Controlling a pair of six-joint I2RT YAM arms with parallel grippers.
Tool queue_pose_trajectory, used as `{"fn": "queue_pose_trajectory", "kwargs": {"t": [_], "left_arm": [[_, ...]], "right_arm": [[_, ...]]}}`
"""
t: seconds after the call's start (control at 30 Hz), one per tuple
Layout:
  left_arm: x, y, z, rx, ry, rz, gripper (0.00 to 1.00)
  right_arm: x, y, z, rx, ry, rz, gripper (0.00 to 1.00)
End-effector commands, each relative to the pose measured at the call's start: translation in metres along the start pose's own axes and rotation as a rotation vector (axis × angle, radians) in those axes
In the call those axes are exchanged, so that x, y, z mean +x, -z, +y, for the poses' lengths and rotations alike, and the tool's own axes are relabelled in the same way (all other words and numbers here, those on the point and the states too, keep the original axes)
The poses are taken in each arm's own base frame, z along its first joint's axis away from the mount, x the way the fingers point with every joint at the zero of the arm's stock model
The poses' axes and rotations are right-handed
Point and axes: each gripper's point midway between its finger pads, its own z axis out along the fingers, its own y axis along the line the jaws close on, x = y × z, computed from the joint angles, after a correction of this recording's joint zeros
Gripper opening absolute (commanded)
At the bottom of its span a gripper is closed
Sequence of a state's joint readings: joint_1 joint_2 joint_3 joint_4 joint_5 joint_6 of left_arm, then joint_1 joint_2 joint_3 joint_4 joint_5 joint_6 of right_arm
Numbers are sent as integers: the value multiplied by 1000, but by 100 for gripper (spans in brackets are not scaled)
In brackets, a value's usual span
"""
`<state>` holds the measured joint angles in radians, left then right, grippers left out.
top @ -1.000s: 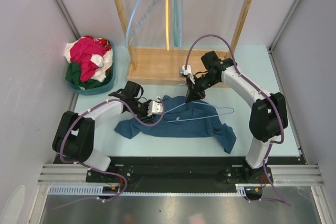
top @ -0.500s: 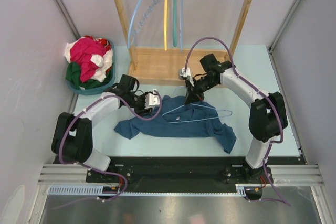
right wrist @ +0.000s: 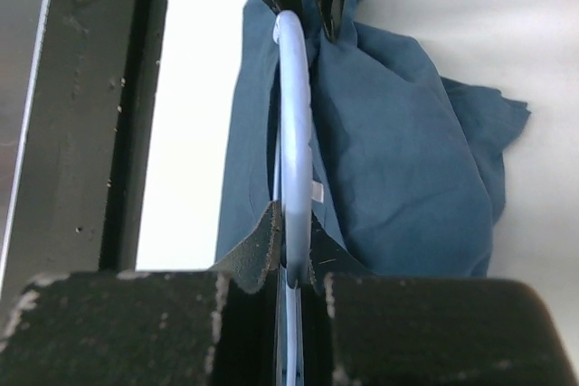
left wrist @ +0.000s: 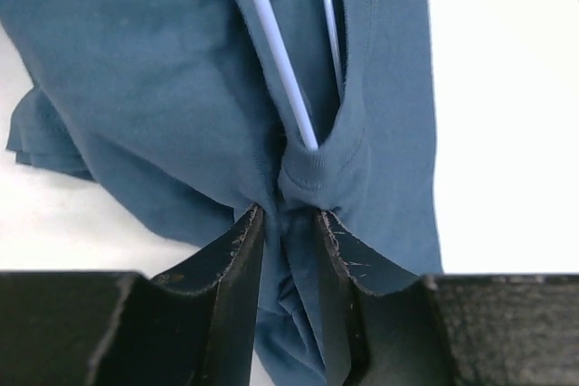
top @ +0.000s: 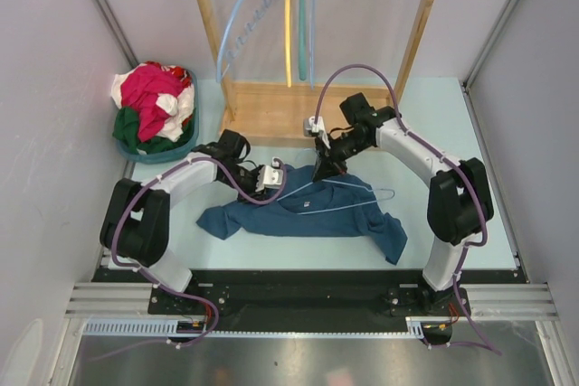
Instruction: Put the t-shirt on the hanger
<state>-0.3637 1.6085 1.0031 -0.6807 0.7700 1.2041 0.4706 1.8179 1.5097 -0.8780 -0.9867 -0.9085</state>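
Left gripper (left wrist: 289, 212), part open around the bunched collar of the t-shirt (top: 271, 221), which lies crumpled at the near middle of the table (top: 452, 133). Just farther, the hanger (right wrist: 294, 115), laid on the shirt, is pinched by the right gripper (right wrist: 291, 223). Limp, light cloth is judged best taken at the collar rim.

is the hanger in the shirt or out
Mostly out: the hanger lies atop the t-shirt, only one tip tucked under the collar.

The t-shirt (left wrist: 136, 70) is matt cloth, the hanger (right wrist: 294, 115) smooth and faintly glossy.
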Motion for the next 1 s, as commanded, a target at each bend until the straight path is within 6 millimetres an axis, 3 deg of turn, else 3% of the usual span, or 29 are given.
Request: {"fn": "queue_pose_trajectory", "kwargs": {"t": [0.0,0.2,0.37,0.43,0.5,0.6,0.77,0.97], "left_arm": [[-33,-1,-12,66,-35,-100,33],[-39,5,-20,85,-27,-93,34],[-26,21,3,5,41,-67,45],[-30,29,11,0,42,-75,52],[-29,33,4,27,32,-66,55],[-34,33,-5,35,6,-73,61],[-34,24,-12,51,20,-72,63],[-37,11,-17,94,50,-81,58]], "right_arm": [[-35,-4,-4,-15,79,-89,0],[-25,-10,-12,-4,78,-68,0],[-18,-10,-8,-10,80,-46,0],[-14,-10,-6,-10,79,-39,0],[-12,-9,-5,-8,77,-37,0],[-14,-10,-5,-10,76,-45,0],[-29,-7,-4,-11,80,-83,0],[-43,-8,0,-25,93,-104,0]]}}
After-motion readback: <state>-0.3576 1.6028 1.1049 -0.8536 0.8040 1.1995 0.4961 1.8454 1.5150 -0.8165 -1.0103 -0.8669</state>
